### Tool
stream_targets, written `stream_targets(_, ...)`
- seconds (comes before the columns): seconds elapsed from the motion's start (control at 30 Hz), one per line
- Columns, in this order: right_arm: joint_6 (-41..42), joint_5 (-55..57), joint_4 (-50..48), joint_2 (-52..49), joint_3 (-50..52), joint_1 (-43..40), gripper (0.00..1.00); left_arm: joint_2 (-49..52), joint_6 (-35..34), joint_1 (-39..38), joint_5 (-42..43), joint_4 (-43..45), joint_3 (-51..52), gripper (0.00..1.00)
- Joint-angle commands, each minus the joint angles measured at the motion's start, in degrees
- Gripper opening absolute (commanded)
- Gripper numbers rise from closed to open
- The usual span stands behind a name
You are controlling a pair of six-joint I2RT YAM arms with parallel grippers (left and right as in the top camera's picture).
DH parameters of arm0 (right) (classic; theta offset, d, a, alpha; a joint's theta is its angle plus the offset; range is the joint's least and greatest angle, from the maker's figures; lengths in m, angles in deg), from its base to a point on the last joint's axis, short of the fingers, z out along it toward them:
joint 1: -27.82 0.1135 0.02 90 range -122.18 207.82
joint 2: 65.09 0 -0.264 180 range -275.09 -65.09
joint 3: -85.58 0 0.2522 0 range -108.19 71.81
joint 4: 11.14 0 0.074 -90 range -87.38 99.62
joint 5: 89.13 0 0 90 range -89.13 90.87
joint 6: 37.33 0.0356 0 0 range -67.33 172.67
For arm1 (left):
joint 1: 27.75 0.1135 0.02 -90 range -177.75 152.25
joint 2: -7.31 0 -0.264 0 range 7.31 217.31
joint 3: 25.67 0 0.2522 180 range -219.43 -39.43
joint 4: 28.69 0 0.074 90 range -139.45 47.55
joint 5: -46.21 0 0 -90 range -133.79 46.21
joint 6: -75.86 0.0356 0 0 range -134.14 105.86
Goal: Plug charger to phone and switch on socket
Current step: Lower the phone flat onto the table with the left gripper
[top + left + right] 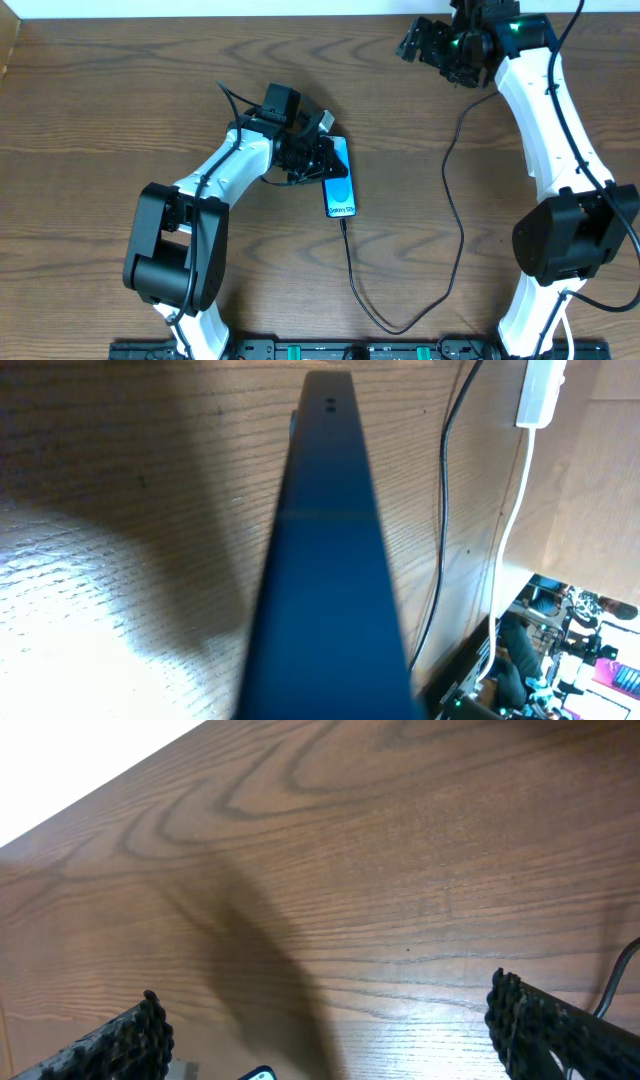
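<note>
Hold phone point(341, 190) steady mid-table in pinching left claw point(318, 158), charger point(352, 270) seemingly seated in its near end, then press socket point(540, 390) switch squarely with one finger of wide-spread right claw point(420, 45).

Even bright light, soft shadows, blurry close-up phone point(330, 610).

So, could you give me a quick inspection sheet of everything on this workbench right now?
Surface: wooden table, brown grain.
Job's things: phone held above the table, screen up, charger reaching its near end; socket probably the white block at the left wrist view's edge, switch unseen.
Clutter: nothing seen.
Grippers: left gripper shut over the phone; right gripper open, empty.
Cables: charger loops toward the right arm.
Surroundings: white strip beyond the far edge.
</note>
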Motion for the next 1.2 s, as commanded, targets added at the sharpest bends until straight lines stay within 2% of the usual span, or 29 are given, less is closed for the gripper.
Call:
stream_targets(0.0, -1.05, 0.61, 0.28, 1.11, -0.63, 0.46, 0.99, 1.03, -1.18, -0.33, 0.61, 0.09, -1.46, 0.07)
stream_targets(0.23, -1.27, 0.92, 0.37, 1.11, -0.63, 0.46, 0.99, 5.07, -1.18, -0.94, 2.43, 0.33, -1.46, 0.07)
stream_targets(0.8, -1.62, 1.79, 0.5, 1.11, -0.63, 0.46, 0.99, 7.13, -2.49, -1.05, 2.32, -3.23, -1.36, 0.07)
stream_targets(1.17, -1.62, 1.77, 0.57, 1.11, -0.63, 0.46, 0.99, 7.13, -2.45, -1.68, -0.55, -3.8, -1.29, 0.07)
